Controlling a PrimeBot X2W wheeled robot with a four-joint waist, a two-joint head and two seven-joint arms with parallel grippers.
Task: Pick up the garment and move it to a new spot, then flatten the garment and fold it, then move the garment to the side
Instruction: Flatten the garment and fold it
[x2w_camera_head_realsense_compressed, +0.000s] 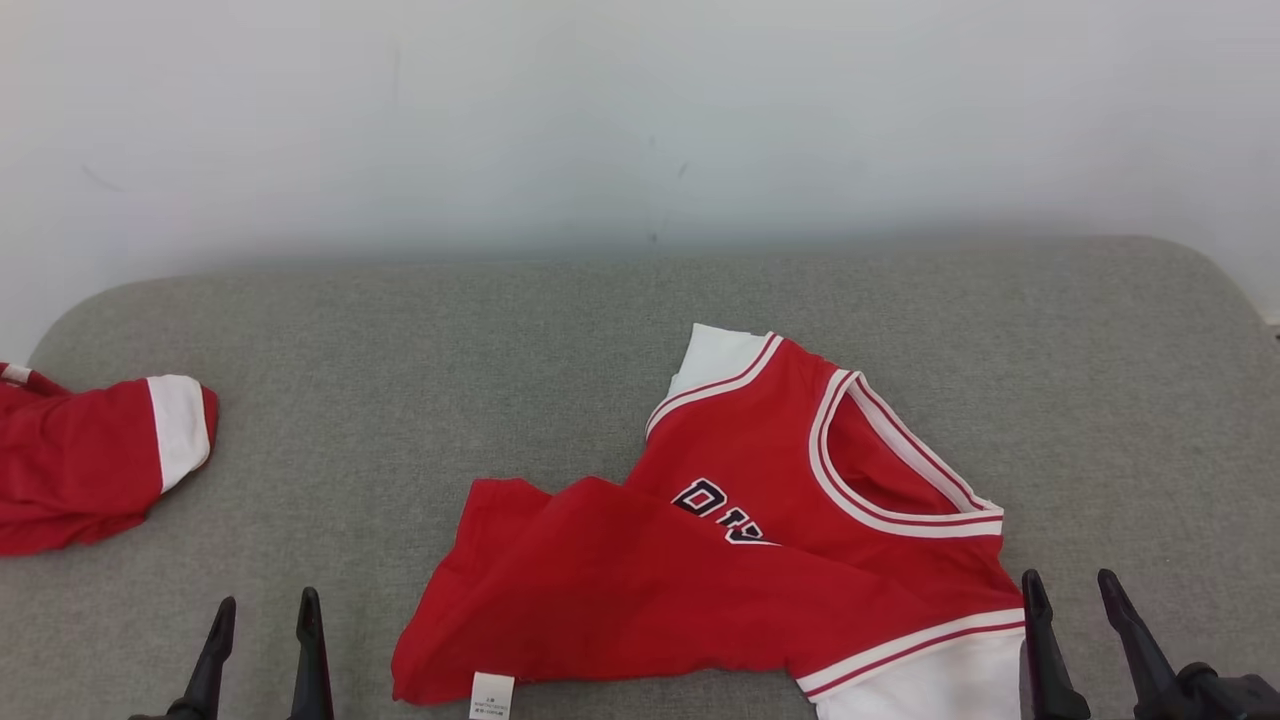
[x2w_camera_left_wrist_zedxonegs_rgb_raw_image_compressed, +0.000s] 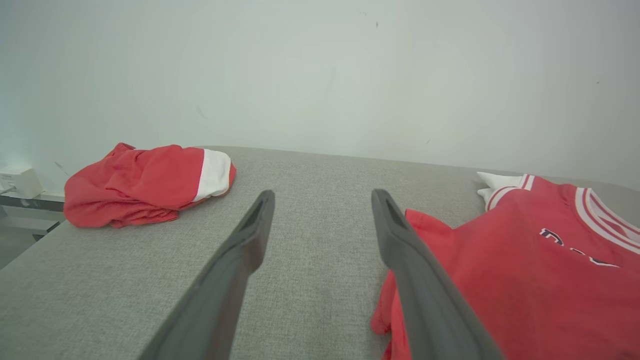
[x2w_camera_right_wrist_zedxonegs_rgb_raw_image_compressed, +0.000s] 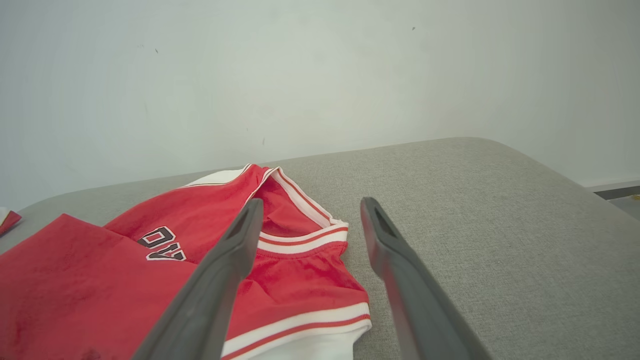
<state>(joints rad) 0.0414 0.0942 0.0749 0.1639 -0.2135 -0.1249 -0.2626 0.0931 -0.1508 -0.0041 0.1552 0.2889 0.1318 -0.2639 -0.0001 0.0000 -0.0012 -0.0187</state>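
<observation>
Between left gripper (x2w_camera_head_realsense_compressed: 267, 598) and right gripper (x2w_camera_head_realsense_compressed: 1069, 578), nearer the right one: rumpled garment (x2w_camera_head_realsense_compressed: 700, 580).
Spread wide on both sides, gripping nothing; looks askew and rumpled, with flattening, folding and move aside not yet done.

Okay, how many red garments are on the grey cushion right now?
2. The lettered jersey lies rumpled at centre-right; a bunched red-and-white piece sits at far left, cut off by the head view's edge.
</observation>
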